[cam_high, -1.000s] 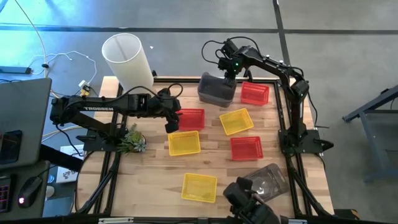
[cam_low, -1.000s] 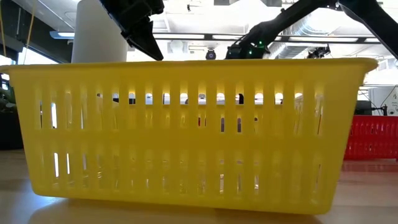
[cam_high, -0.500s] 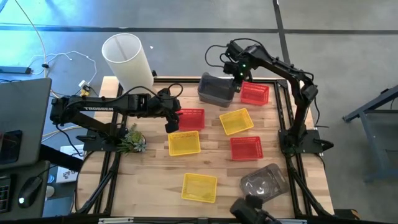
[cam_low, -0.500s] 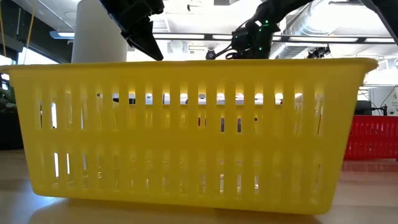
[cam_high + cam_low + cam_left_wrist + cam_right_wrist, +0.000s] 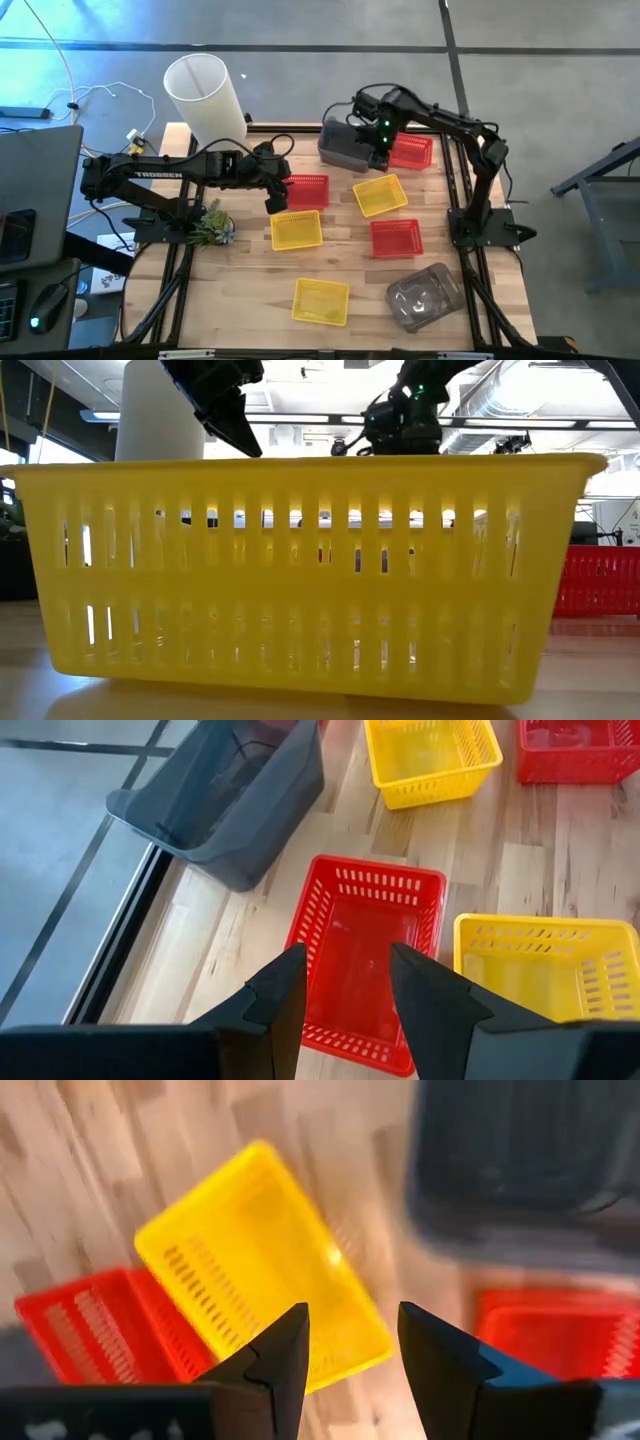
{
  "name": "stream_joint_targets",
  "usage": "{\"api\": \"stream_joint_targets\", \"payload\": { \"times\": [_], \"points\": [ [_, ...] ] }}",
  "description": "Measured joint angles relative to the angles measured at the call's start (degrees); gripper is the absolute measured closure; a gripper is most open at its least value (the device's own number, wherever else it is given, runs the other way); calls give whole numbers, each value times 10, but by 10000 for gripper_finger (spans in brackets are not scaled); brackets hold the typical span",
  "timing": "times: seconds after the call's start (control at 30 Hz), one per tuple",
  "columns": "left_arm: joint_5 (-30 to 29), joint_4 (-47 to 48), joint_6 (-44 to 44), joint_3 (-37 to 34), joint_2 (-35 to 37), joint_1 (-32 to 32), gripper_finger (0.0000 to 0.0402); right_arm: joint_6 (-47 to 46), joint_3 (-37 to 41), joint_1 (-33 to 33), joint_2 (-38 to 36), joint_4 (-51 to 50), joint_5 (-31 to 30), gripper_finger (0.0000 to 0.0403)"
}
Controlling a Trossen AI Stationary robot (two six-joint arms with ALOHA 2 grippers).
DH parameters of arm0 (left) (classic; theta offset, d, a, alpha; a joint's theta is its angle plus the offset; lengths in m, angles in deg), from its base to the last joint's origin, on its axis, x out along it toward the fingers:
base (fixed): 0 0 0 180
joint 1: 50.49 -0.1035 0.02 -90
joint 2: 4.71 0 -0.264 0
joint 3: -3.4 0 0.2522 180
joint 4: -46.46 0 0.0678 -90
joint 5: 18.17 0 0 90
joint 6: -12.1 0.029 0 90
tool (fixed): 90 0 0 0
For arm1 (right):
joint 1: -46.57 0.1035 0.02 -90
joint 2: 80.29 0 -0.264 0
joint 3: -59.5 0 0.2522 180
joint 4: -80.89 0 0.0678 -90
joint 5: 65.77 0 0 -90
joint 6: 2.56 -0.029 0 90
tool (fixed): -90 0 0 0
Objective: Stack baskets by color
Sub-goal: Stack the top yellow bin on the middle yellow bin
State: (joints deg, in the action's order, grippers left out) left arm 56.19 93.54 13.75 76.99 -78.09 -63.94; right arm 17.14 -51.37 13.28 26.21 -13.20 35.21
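Red, yellow and grey baskets lie spread on the wooden table. My left gripper (image 5: pixel 277 203) (image 5: pixel 345 955) hangs open above the near left end of a red basket (image 5: pixel 305 190) (image 5: pixel 365 960). My right gripper (image 5: pixel 380 158) (image 5: pixel 350 1315) is open and empty. It points down between a grey basket (image 5: pixel 345 145) (image 5: pixel 520 1170) at the far edge and a red basket (image 5: pixel 410 150), above the far end of a yellow basket (image 5: pixel 381 195) (image 5: pixel 265 1295). Every basket rests on its bottom.
More baskets stand on the table: yellow (image 5: pixel 296 230), yellow (image 5: pixel 321 300), which fills the low view (image 5: pixel 300 570), red (image 5: pixel 396 238) and grey (image 5: pixel 425 295). A tall white cylinder (image 5: pixel 205 95) stands at the far left corner, with a small plant (image 5: pixel 212 225) at the left edge.
My right gripper has moved from over the grey basket at the far edge toward the near edge and the yellow basket, tipping to point more steeply down. The grey basket has stayed in place. A dark shape at the near edge has left the view.
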Motion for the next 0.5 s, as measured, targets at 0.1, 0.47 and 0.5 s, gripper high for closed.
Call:
{"api": "stream_joint_targets", "payload": {
  "times": [0.1, 0.47, 0.5],
  "points": [
    [0, 1, 0, 0, 0, 0, 271, 0, 55, 14, -20, 18, 0, 261],
    [0, 3, 0, 0, 0, 0, 271, -30, 253, 74, -142, 155, -33, 261],
    [0, 3, 0, 0, 0, 0, 271, -33, 266, 82, -154, 165, -46, 261]
  ]
}}
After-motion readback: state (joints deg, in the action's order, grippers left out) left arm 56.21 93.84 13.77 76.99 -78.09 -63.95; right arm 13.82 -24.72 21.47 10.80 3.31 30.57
